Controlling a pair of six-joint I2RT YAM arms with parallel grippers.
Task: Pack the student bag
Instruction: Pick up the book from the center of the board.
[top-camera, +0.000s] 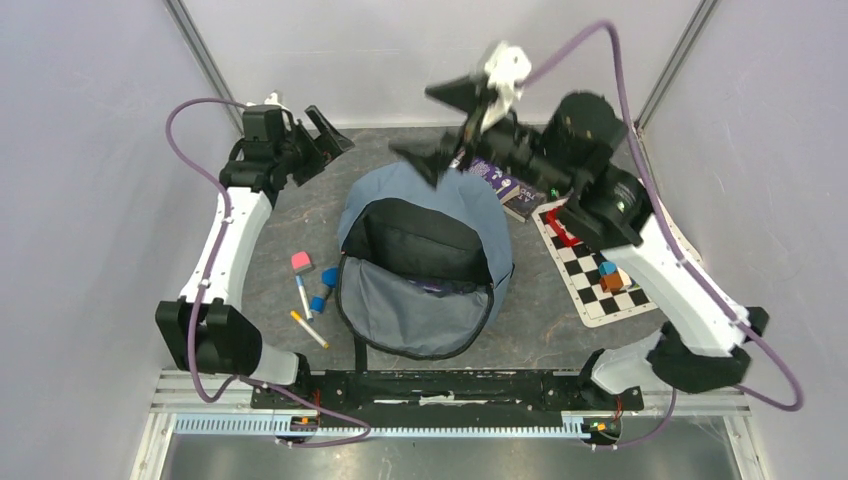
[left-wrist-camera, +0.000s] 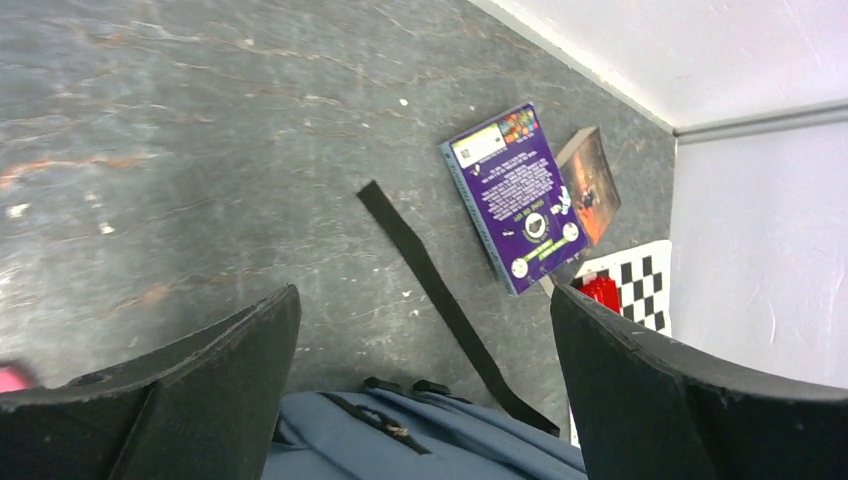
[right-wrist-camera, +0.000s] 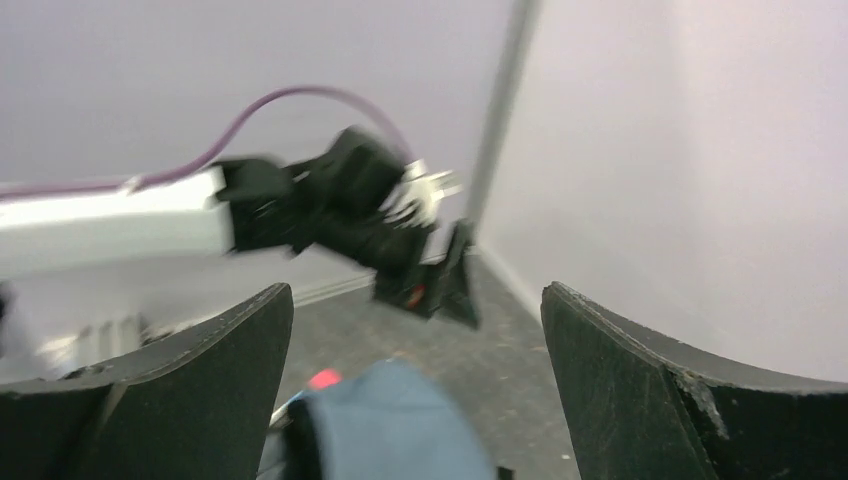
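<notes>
The student bag (top-camera: 425, 262) lies in the middle of the table, grey-blue, its main compartment unzipped so the black lining shows and the front flap folded toward the near edge. Something purple shows at the compartment's mouth (top-camera: 437, 286). My right gripper (top-camera: 440, 128) hangs open above the bag's far end with nothing between its fingers; the blurred bag top (right-wrist-camera: 400, 425) fills the space below them. At the far left my left gripper (top-camera: 322, 138) is open and empty, with the bag top (left-wrist-camera: 420, 440) and a black strap (left-wrist-camera: 440, 300) below it.
A purple book (top-camera: 497, 182) and a brown one (top-camera: 523, 205) lie behind the bag on the right. A checkerboard (top-camera: 592, 300) at right holds a red piece (top-camera: 562, 232) and blue and orange blocks. A pink eraser (top-camera: 301, 262), pens (top-camera: 309, 329) and blue cubes (top-camera: 329, 277) lie left of the bag.
</notes>
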